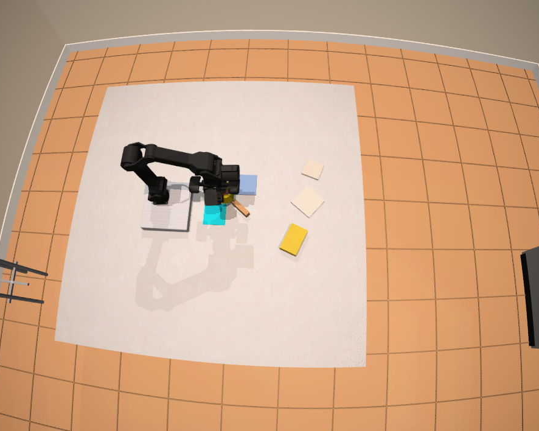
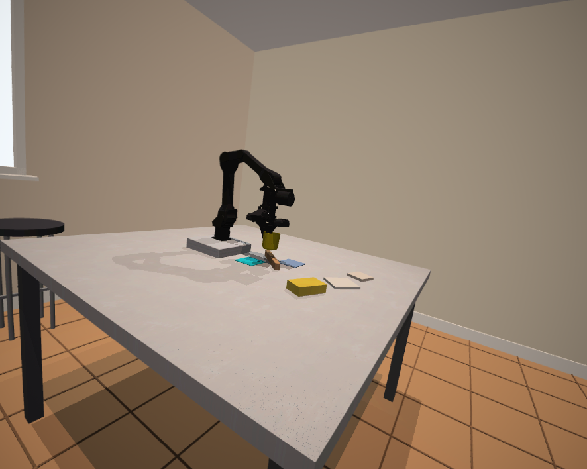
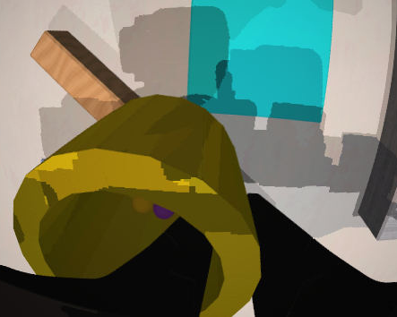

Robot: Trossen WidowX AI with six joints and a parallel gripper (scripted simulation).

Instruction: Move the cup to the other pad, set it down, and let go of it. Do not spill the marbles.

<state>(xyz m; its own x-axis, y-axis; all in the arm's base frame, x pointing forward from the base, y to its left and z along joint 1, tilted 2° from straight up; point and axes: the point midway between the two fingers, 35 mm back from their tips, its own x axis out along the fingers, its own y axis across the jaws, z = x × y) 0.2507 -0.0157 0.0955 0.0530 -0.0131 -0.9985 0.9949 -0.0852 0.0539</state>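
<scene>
The yellow cup [image 1: 227,198] [image 2: 271,241] [image 3: 166,125] hangs above the table, over the wooden bar and between the pads. My gripper [image 2: 267,232] [image 3: 229,203] is shut on the cup's wall, one finger inside and one outside. An orange marble [image 3: 142,204] and a purple marble [image 3: 164,211] show inside the cup; a finger hides part of its inside. The cyan pad [image 1: 214,217] [image 2: 247,261] [image 3: 278,27] lies on the arm-base side of the bar, the blue pad [image 1: 249,184] [image 2: 293,263] on its other side.
The wooden bar [image 1: 241,208] [image 2: 272,261] [image 3: 76,76] lies between the pads, partly hidden under the cup. A yellow block [image 1: 293,239] [image 2: 306,286] and two cream tiles [image 1: 308,201] [image 2: 342,283] lie farther out. The grey base slab [image 1: 165,218] [image 3: 385,179] is near the cyan pad.
</scene>
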